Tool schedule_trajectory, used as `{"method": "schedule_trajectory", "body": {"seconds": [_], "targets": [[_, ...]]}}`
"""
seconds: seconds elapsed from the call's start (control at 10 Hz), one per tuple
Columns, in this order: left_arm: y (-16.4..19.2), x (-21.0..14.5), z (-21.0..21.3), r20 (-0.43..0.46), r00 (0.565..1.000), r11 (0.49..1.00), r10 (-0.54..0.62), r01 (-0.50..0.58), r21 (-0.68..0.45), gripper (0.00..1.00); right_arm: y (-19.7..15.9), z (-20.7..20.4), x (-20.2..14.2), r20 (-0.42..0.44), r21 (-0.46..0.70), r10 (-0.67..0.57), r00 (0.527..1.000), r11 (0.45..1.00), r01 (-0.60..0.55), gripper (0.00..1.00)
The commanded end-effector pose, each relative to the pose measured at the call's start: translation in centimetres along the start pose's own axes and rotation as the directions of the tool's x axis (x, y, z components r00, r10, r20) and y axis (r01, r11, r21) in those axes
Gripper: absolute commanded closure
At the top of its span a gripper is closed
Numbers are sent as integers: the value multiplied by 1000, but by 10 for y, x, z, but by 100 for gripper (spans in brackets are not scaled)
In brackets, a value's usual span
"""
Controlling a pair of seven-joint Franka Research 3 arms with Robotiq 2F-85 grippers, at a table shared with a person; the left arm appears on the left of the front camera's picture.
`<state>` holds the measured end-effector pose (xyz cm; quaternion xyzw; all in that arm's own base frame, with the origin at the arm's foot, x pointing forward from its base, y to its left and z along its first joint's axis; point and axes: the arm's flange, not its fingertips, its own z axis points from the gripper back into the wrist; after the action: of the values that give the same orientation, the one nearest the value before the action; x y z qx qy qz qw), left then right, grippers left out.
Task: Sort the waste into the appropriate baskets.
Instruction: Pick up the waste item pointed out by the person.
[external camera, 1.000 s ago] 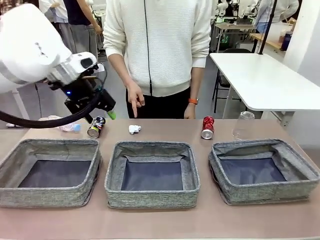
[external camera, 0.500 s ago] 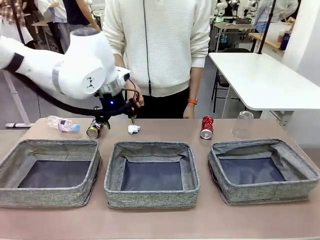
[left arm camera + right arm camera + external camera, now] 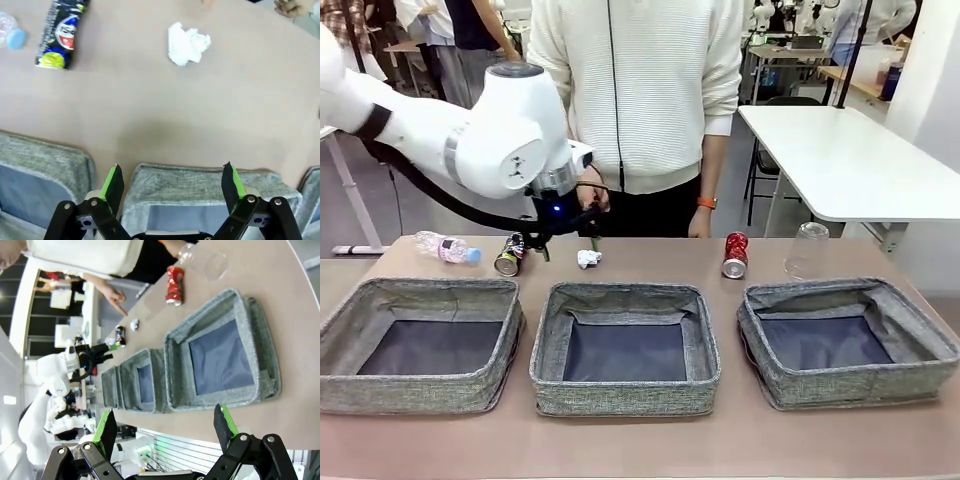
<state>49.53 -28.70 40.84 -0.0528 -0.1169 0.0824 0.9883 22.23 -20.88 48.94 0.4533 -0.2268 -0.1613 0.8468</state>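
Note:
Along the table's far side lie a clear bottle [image 3: 445, 247] with a blue cap, a crushed dark can [image 3: 510, 255], a white paper wad [image 3: 588, 258], a dented red can [image 3: 735, 255] and an upturned clear cup [image 3: 807, 250]. Three grey baskets stand in front: left [image 3: 420, 290], middle [image 3: 625, 293], right [image 3: 820, 290]. My left gripper [image 3: 565, 244] hangs open well above the table between the dark can and the wad. In the left wrist view this gripper [image 3: 172, 182] is over the middle basket's far rim [image 3: 200, 180], with the wad [image 3: 187, 44] ahead. My right gripper [image 3: 164, 426] is open and holds nothing.
A person in a white sweater stands at the far edge, one hand [image 3: 592, 192] pointing down near the paper wad, close behind my left arm. A white side table [image 3: 850, 160] stands at the back right. All three baskets hold nothing.
My left arm has swung right, from above the dark can to the spot beside the paper wad, and has come lower. The waste has not moved.

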Motion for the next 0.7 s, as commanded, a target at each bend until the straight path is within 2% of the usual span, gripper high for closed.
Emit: {"method": "schedule_trajectory", "body": {"seconds": [0.0,0.1,0.3,0.4,0.6], "targets": [[-16,8,-9,26,997,997,-77,78,-20,0,1,1,2,8,22,24,1000,999,-24,0],[-22,12,-12,61,993,992,-97,102,-68,0,1,1,2,8,22,24,1000,999,-24,0],[-34,20,-15,96,991,992,-96,104,-73,0,1,1,2,8,22,24,1000,999,-24,0],[-39,23,-14,148,985,991,-93,107,-85,0,1,1,2,8,22,24,1000,999,-24,0],[-46,35,-22,195,977,986,-89,113,-119,0,1,1,2,8,22,24,1000,999,-24,0]]}}
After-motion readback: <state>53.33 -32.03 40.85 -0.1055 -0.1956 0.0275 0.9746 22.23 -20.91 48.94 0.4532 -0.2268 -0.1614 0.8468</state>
